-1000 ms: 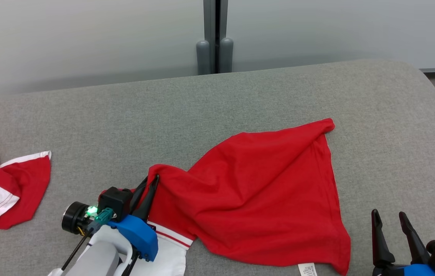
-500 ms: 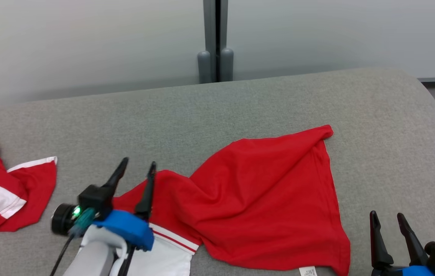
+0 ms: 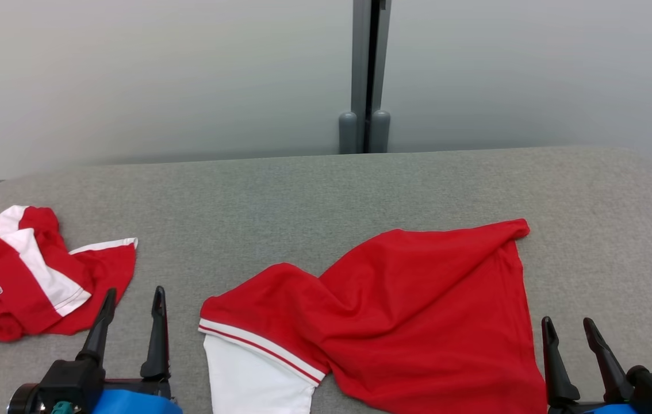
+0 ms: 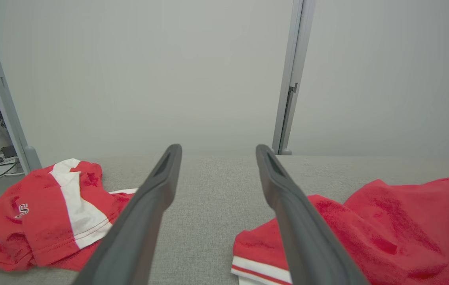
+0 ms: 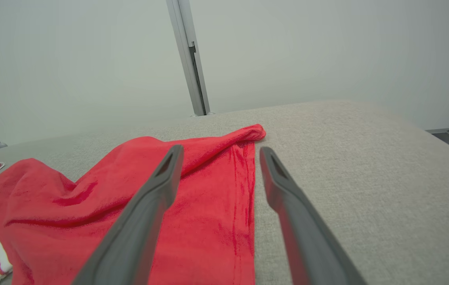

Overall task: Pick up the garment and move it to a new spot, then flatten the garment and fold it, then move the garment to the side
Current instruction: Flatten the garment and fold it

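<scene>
Head view: red garment (image 3: 418, 310) lies rumpled on grey fabric surface (image 3: 280, 201).

1. Soft matt red knit cloth, rumpled: garment (image 3: 418, 310), right of the left gripper (image 3: 134, 292). Its white part is also matt, with a red-striped hem.
2. Same matt red-and-white cloth: second garment (image 3: 33, 282), left of that gripper.
3. Coarse grey woven fabric, matt: cushion top (image 3: 303, 195) under both.
4. Dark, smooth, matt, plastic-like: fingers (image 5: 145, 213) of the right gripper (image 3: 566, 322).
5. Smooth, pale, matt: panels (image 3: 159, 80) ahead.
</scene>
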### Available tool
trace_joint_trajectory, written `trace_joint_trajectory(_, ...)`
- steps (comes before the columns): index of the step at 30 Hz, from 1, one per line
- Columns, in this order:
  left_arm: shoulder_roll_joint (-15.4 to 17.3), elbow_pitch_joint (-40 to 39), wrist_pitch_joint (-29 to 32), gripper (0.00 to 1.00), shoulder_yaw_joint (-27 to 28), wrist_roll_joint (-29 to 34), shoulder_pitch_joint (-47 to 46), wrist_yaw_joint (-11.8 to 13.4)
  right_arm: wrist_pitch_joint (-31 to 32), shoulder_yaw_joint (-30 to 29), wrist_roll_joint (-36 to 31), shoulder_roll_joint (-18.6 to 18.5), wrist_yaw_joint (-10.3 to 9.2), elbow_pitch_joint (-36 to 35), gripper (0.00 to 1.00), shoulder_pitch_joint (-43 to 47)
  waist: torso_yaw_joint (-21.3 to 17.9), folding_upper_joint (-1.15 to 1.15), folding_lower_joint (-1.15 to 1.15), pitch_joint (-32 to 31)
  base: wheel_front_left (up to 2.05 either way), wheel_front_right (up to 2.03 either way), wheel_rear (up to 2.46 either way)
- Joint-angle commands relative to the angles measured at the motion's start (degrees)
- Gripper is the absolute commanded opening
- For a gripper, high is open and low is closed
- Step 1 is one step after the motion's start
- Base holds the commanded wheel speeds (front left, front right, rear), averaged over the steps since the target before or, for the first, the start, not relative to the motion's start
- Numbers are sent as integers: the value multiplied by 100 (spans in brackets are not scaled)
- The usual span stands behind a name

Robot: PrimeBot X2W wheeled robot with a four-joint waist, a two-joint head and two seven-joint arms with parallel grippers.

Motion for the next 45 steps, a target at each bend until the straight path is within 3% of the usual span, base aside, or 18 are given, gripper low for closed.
trace_joint_trajectory(1, -40, -45, -13, 100, 105, 75, 88, -44, -19, 22, -39, -6, 3, -67, 100, 45, 46, 1, 1, -25, 0, 0, 0)
trace_joint_trajectory(17, -356, 61, -13, 100, 510, 617, 396, -261, -19, 358, -235, -6, 2, -647, 100, 463, 136, 1, 1, -126, 0, 0, 0)
trace_joint_trajectory(40, -469, 102, -14, 100, 651, 806, 372, -361, -19, 273, -258, -5, 3, -612, 100, 499, 79, 1, 1, -77, 0, 0, 0)
trace_joint_trajectory(45, -485, 303, -14, 100, 581, 778, 370, -394, 4, 158, -196, -5, 3, -282, 100, 487, 70, 1, 1, -65, 0, 0, 0)
